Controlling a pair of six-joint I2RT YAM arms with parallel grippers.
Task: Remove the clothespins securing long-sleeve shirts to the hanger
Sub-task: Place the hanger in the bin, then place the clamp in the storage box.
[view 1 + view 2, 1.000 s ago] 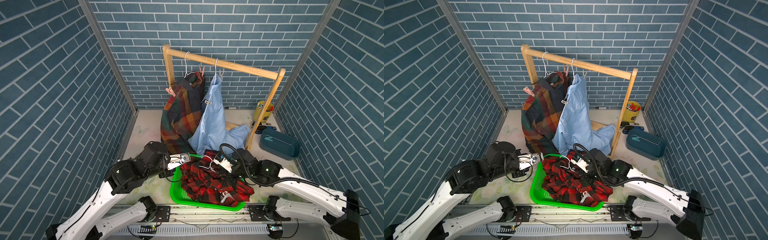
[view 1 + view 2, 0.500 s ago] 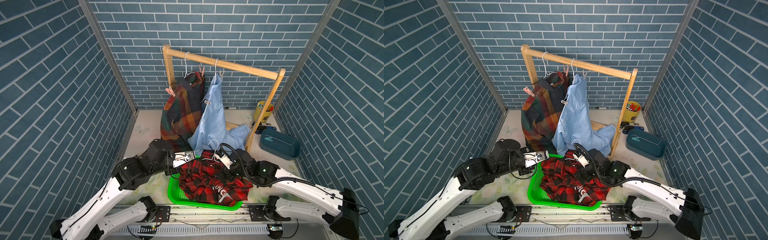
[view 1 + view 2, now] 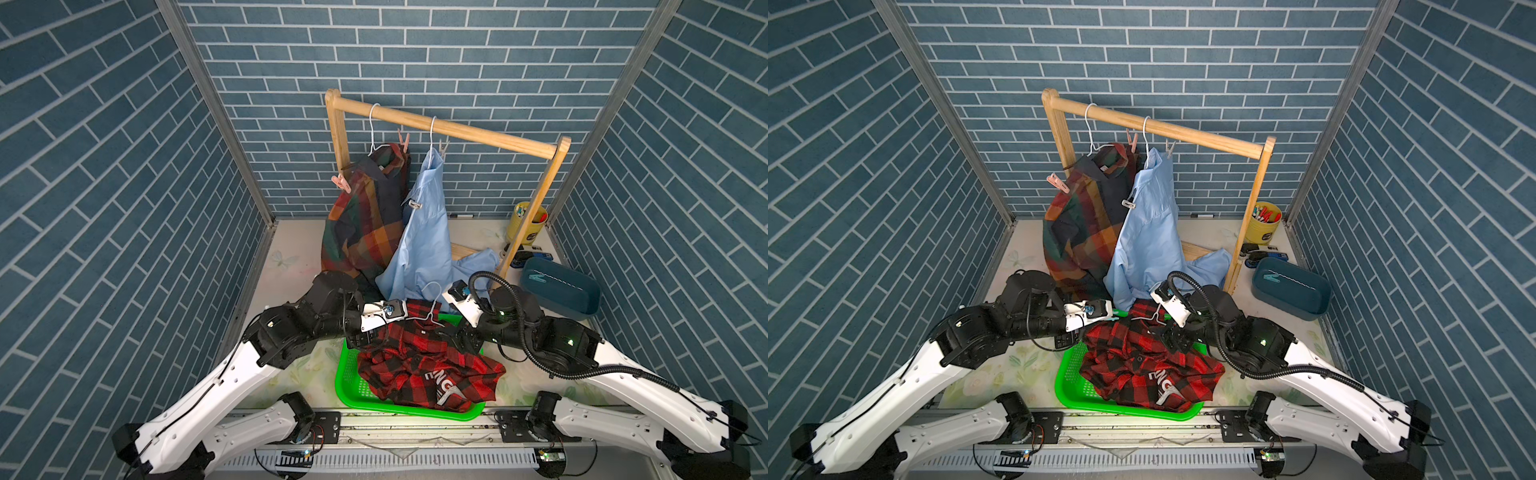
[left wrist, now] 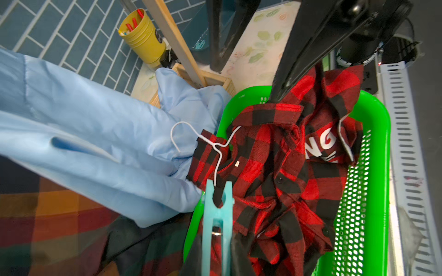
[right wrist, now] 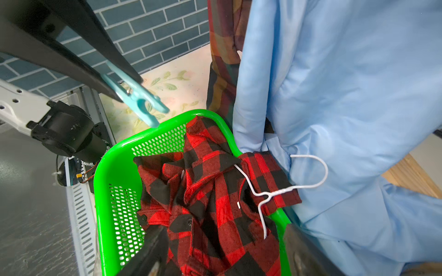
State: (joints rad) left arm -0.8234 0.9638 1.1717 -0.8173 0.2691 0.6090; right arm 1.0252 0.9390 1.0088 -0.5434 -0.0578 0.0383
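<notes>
Pinching teal peg (image 5: 143, 107) in left gripper (image 5: 128, 89); holding right gripper (image 5: 222, 241) spread open above red shirt (image 3: 1142, 365) in basket (image 3: 1068, 370), lower centre in both top views.

- Left arm (image 3: 216, 384) and right arm (image 3: 644, 386) are showing white shells over black joints.
- A black ribbed cable (image 3: 590, 369) is trailing along the right arm (small green light glowing).

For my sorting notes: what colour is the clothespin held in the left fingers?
Teal-blue; the clothespin shows best in the left wrist view.
</notes>
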